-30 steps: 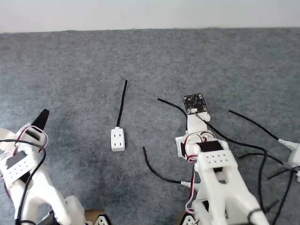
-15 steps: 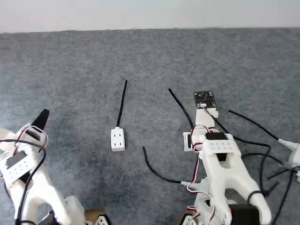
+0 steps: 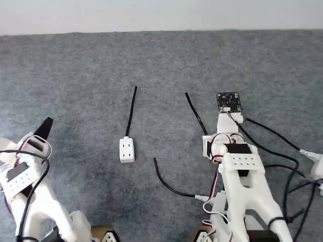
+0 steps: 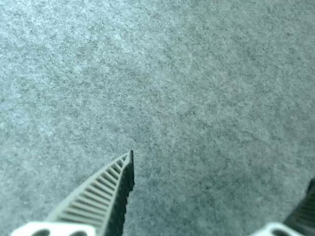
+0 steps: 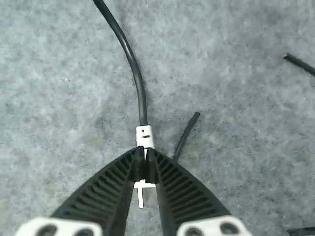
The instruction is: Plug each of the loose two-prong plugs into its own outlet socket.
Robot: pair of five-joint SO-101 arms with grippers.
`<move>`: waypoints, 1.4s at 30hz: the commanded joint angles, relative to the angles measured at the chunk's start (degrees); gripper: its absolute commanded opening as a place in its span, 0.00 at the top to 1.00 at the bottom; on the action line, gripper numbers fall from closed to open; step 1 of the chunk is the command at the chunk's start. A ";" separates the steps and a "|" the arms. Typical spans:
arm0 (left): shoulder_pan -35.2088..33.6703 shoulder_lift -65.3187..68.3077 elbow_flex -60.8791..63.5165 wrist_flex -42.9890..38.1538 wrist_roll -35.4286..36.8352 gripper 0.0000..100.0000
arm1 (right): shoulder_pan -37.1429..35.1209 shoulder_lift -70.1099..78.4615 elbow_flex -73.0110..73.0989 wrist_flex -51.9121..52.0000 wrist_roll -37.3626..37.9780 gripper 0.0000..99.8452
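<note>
the right tool [image 5: 145, 153] pinches the white plug [image 5: 144, 135] right of the outlet [image 3: 126, 149], which lies mid-tabletop. the prongs [image 5: 141, 194] point back between the fingers, so i'd turn the plug, carry it left, line up the slots and press straight. the left tool [image 4: 221, 169] hangs spread at the near left. the tabletop [image 3: 75, 75] is grey felt, with a pale wall [image 3: 161, 15] behind.
</note>
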 commanded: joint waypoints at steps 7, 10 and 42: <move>0.53 0.00 -0.57 -1.14 -0.53 0.51 | -1.19 -1.63 -9.14 9.01 9.67 0.98; 0.53 0.00 -0.57 -1.14 -0.53 0.51 | 1.01 -1.10 -11.87 11.03 10.55 0.93; 1.23 0.00 -0.57 -1.14 -0.53 0.51 | -1.54 25.19 -24.44 11.12 13.98 0.89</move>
